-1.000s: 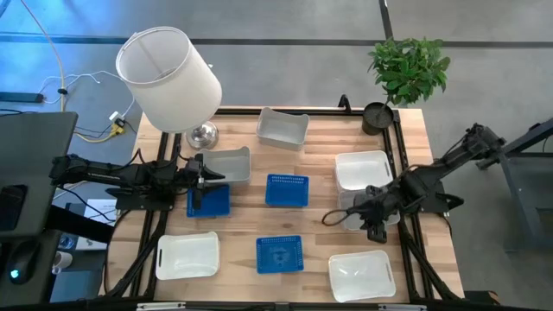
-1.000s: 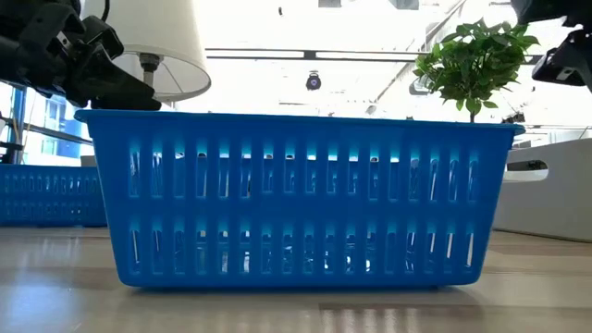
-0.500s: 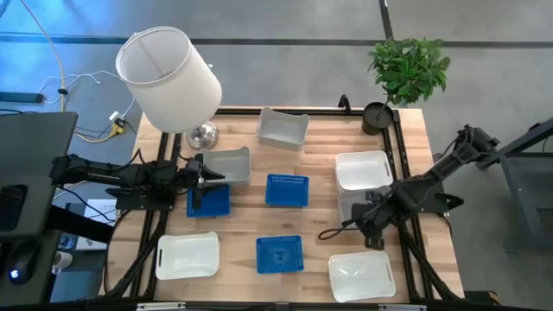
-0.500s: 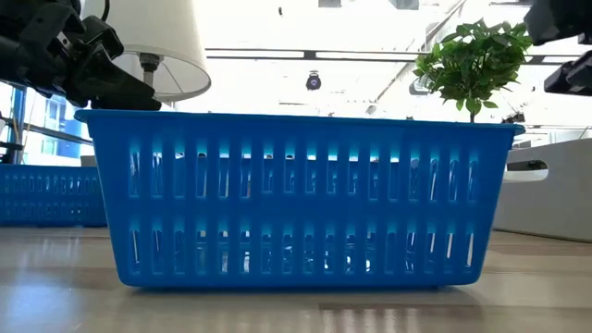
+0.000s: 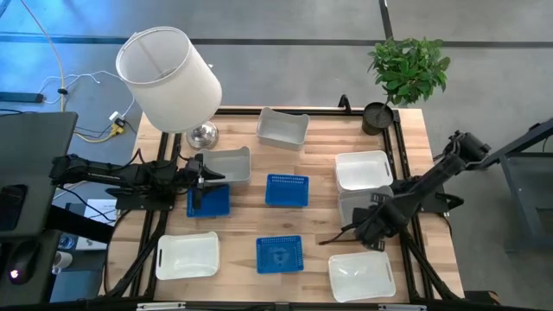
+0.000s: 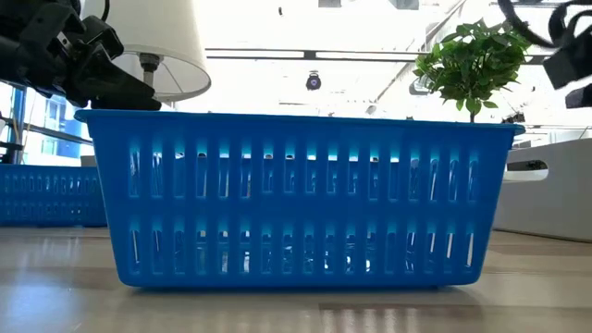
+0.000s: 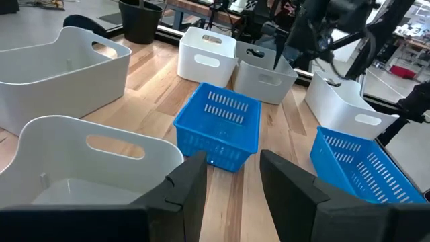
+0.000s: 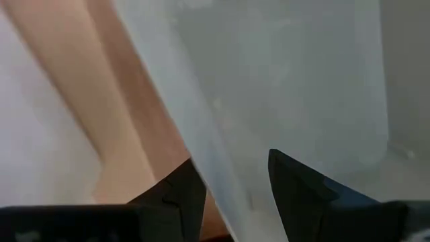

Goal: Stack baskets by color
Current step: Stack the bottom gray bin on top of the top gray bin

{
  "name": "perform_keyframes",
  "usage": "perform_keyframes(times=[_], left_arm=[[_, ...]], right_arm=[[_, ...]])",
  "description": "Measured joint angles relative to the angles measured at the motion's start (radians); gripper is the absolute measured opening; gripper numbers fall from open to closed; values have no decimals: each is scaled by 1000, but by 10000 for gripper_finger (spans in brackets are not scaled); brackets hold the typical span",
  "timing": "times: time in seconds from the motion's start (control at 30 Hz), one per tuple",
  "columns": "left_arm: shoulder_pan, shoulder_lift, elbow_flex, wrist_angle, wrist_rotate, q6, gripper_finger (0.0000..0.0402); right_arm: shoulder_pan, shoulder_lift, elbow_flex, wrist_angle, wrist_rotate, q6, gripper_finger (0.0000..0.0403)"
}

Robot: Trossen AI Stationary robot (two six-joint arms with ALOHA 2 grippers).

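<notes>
Several small baskets lie on the wooden table. Three are blue. Three are white. Three are grey. My right gripper points down, open, at the near end of the right grey basket. In the right wrist view its fingers stand on either side of that basket's wall, and no touch shows. My left gripper waits open and level at the table's left, beside the left grey basket.
A big white lampshade on a metal foot stands at the far left corner. A potted plant stands at the far right corner. In the low view, the near blue basket fills the foreground. Bare wood shows between the basket rows.
My right gripper has sunk and moved toward the table's near edge, tipping from a slant until it points straight down over the near end of the right grey basket. No basket has moved.
</notes>
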Motion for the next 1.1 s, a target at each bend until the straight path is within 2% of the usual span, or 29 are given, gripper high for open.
perform_keyframes(times=[0.3,0.4,0.6,0.73,0.87,1.1], left_arm=[[0,0,0,0,0,0,129],[0,0,0,0,0,0,129],[0,0,0,0,0,0,129],[0,0,0,0,0,0,129],[0,0,0,0,0,0,129],[0,0,0,0,0,0,129]], right_arm=[[36,66,0,-21,-15,68,138],[35,67,0,-18,-21,85,107],[36,67,0,3,-18,80,11],[35,67,2,7,3,112,16],[35,67,47,7,25,117,3],[32,67,211,-57,182,90,1]])
